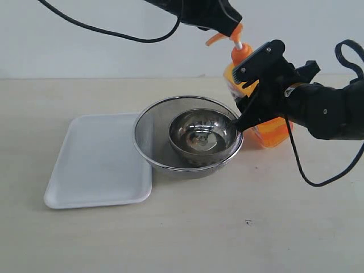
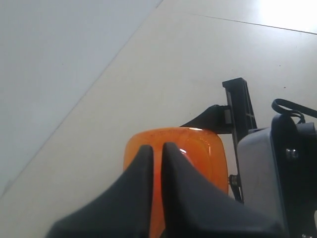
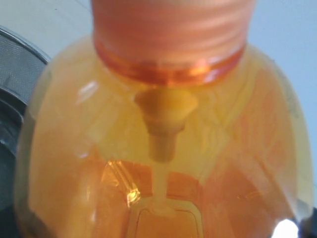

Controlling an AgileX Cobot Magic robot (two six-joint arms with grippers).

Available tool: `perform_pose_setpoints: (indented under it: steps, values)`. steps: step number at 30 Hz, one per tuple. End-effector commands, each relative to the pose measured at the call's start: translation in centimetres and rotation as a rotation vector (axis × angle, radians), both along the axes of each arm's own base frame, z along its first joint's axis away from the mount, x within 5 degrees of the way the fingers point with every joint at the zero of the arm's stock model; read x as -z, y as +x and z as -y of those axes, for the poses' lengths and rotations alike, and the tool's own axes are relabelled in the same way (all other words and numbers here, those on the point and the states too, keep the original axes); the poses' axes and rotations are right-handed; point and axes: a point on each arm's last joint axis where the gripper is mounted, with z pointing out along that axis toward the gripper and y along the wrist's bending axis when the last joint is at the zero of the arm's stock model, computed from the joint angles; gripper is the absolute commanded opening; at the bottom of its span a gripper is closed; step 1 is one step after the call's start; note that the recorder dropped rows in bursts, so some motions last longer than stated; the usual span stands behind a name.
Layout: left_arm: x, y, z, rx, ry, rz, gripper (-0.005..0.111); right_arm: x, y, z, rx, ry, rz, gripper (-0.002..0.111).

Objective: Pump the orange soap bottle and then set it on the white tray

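Bottle (image 1: 272, 132) on desk (image 1: 199, 227) beside strainer (image 1: 153, 128). Right end effector (image 1: 250, 91) clamps its body; left end effector (image 2: 158, 148) closed, tips on pump head (image 2: 198, 148). Looks thin-walled, slick, liquid-heavy: grip mid-body, not neck.

The desk (image 1: 199, 239) is seen by the exterior camera from a raised point, tilted down toward the wall (image 1: 85, 57) at the top of the frame, at middle distance. The left wrist camera is aimed along the left gripper (image 2: 157, 149) onto the orange soap bottle (image 2: 198, 148), very near. The right wrist camera is set almost against the bottle's shoulder, which fills its frame. The bottle is shared by all three views.
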Motion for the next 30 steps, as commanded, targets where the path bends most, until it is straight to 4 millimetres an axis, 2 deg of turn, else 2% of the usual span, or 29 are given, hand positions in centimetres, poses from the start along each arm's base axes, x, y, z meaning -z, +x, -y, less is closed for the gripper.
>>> perform_pose_setpoints:
  steps: [1, 17, 30]
  values:
    - [4.1, -0.5, 0.7, 0.083, 0.136, -0.114, 0.005, -0.6, 0.1, -0.2, -0.015, -0.002, 0.034, 0.000]
    - [6.3, -0.2, 1.0, 0.098, 0.170, -0.165, 0.005, -0.7, 0.2, -0.2, -0.016, -0.002, 0.034, 0.000]
    - [6.9, -0.1, 1.1, 0.100, 0.178, -0.178, 0.005, -0.7, 0.2, -0.2, -0.016, -0.002, 0.034, 0.000]
